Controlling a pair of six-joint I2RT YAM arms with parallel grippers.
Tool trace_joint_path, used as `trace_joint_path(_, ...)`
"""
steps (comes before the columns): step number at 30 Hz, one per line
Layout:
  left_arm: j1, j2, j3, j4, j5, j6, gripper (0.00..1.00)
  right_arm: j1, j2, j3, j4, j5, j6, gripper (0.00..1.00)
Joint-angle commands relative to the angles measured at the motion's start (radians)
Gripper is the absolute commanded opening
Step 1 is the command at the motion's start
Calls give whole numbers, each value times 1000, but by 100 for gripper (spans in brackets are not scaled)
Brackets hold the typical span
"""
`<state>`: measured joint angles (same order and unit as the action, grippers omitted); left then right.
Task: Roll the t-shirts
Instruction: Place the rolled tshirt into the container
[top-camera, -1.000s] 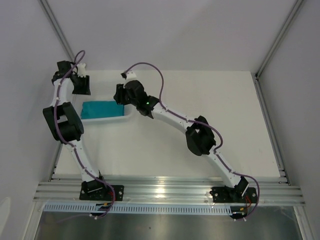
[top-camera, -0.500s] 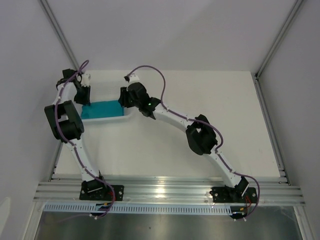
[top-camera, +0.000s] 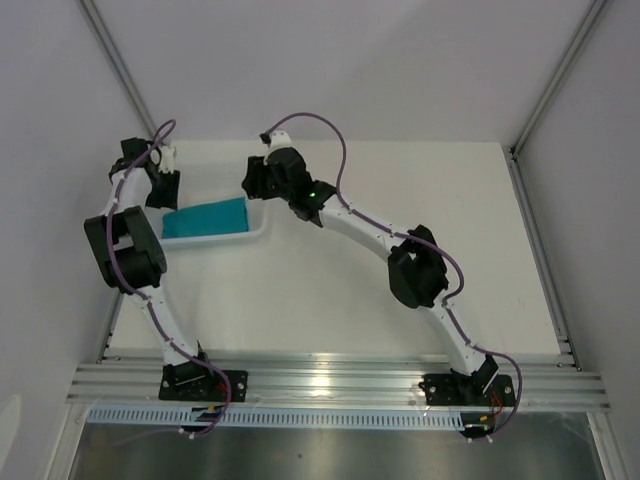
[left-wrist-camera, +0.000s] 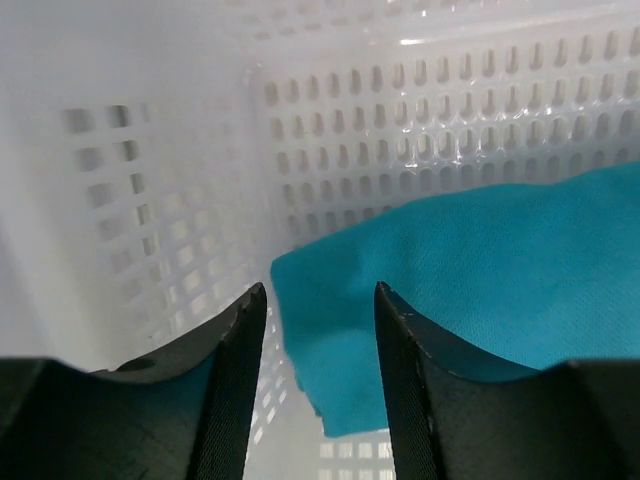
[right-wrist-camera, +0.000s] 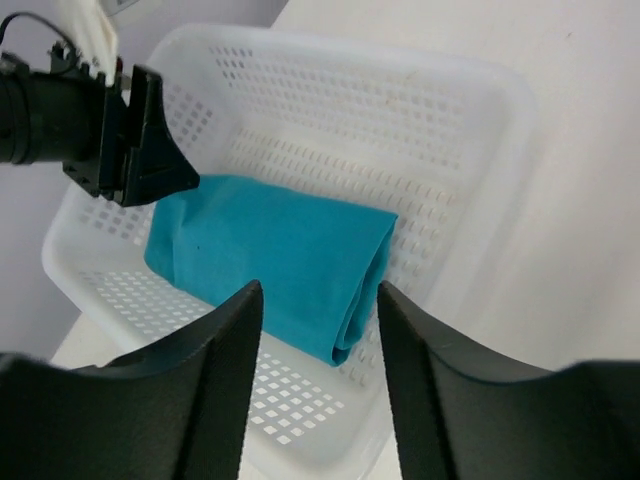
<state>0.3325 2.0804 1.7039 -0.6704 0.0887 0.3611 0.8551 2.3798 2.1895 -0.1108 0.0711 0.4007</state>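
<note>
The teal t-shirt (top-camera: 205, 217) lies rolled into a bundle inside the white mesh basket (top-camera: 216, 241). In the right wrist view the t-shirt (right-wrist-camera: 270, 250) shows its layered end toward the basket's right wall (right-wrist-camera: 500, 150). My left gripper (top-camera: 164, 193) is open at the bundle's left end. In its own wrist view the left gripper (left-wrist-camera: 318, 290) has its jaws apart, and the t-shirt's (left-wrist-camera: 480, 270) corner lies just beyond them, ungripped. My right gripper (top-camera: 252, 184) hovers open above the basket's right end; in its own view the right gripper (right-wrist-camera: 318, 290) holds nothing.
The basket sits at the table's far left, close to the left wall. Its perforated wall (left-wrist-camera: 400, 120) rises right behind the left fingers. The left gripper (right-wrist-camera: 150, 150) shows in the right wrist view, at the basket's far end. The right arm's elbow (top-camera: 420, 270) stands over the table's middle.
The left gripper came down to the bundle's left end and opened slightly wider. The right gripper lifted and drew back from the basket's right end. The bundle now lies slightly tilted.
</note>
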Motion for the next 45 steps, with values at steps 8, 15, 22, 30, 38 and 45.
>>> trace_joint_path(8,5,-308,95,-49,46,-22,57,-168,-333,-141,-150,99,-62,65)
trace_joint_path(15,36,-523,-99,-90,-84,-1,62,-327,-547,-393,-268,271,-131,70)
trace_joint_path(22,186,-709,-369,-63,-81,-34,64,-548,-714,-600,-273,259,-102,74)
trace_joint_path(30,260,-763,-513,-21,-76,-22,67,-599,-743,-652,-239,297,-138,75)
trace_joint_path(38,283,-720,-491,-11,-73,-5,67,-599,-714,-665,-233,260,-120,75)
trace_joint_path(45,281,-685,-454,-23,-32,1,67,-599,-719,-688,-199,262,-125,75)
